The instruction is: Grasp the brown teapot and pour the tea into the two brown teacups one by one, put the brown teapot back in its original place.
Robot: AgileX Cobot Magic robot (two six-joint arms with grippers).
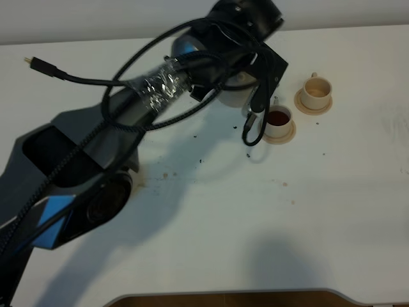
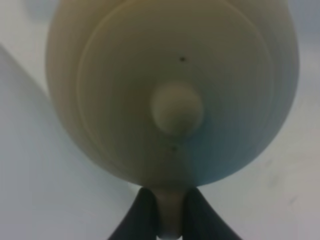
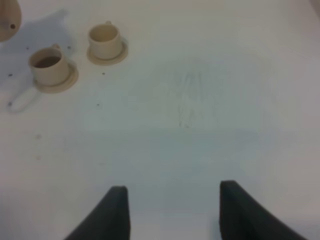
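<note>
teapot: seems lifted off the table, just beside the near teacup; mostly hidden under the arm in the high view.
left gripper: clenched on the teapot's loop handle.
right gripper: jaws apart, grasping nothing, well apart from the cups.
near teacup: dark tea inside.
far teacup: looks empty.
step: probably the second pour; bring the spout over the far teacup's mouth, then tip slowly.

This looks like a robotics lab bench. The white counter is plain. A dark robot arm has its cables bound with clear tape. A loose gold-tipped cable lies at ten o'clock. At two o'clock stand a filled teacup and a pale teacup, both on saucers.
</note>
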